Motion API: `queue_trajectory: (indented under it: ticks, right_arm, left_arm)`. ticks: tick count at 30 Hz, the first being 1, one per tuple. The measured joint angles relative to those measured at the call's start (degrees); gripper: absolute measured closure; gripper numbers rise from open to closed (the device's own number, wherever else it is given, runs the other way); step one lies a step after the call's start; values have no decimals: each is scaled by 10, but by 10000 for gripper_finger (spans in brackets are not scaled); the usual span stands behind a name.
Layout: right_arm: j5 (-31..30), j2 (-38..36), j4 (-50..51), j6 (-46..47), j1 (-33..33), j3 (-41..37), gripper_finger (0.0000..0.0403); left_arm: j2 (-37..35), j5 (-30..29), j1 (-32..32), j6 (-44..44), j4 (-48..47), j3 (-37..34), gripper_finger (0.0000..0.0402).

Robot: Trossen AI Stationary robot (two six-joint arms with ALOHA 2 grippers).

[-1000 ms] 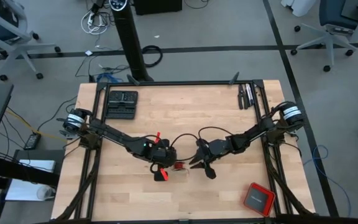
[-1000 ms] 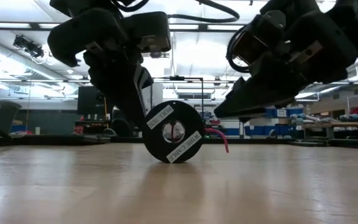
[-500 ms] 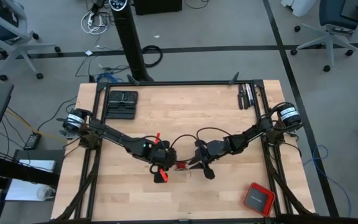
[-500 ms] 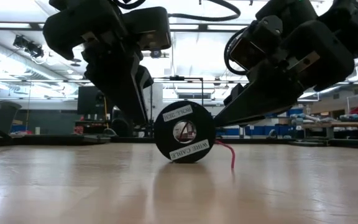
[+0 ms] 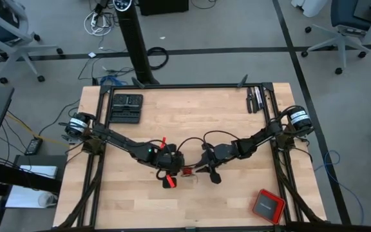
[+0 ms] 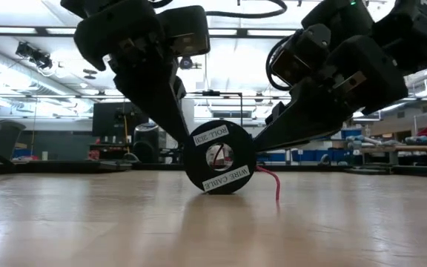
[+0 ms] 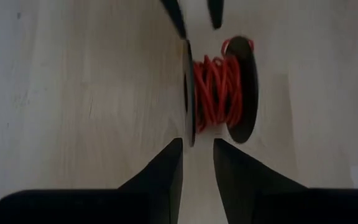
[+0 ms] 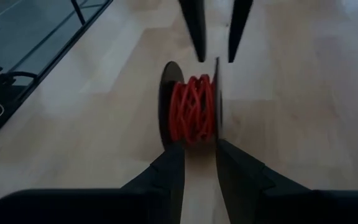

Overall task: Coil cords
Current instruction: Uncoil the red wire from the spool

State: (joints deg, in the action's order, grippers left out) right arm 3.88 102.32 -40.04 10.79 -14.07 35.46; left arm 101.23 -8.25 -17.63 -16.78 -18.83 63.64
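- Red cord (image 7: pixel 215 89) is sitting wound on a black spool (image 6: pixel 219 157), which is standing on edge near the wooden table's (image 5: pixel 192 122) middle.
- I am keeping my left gripper (image 5: pixel 171 173) at its nine o'clock, fingers parted, gripping nothing.
- I am holding my right gripper (image 5: pixel 206 170) at its three o'clock, fingers apart, one spool flange between them.

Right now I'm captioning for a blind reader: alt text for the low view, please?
A black spool stands on edge on the wooden table, a red cord end trailing from it. Two dark grippers, left and right, flank it from above.
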Motion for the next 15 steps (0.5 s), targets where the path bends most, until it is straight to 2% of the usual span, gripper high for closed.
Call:
queue_trajectory:
  ticks: [7,15]
  right_arm:
    - [0,0,-2,-5,4,2,312]
    - [-12,0,-4,-5,4,2,312]
  left_arm:
    - [0,-23,0,0,12,0,307]
    - [0,-24,0,0,33,0,308]
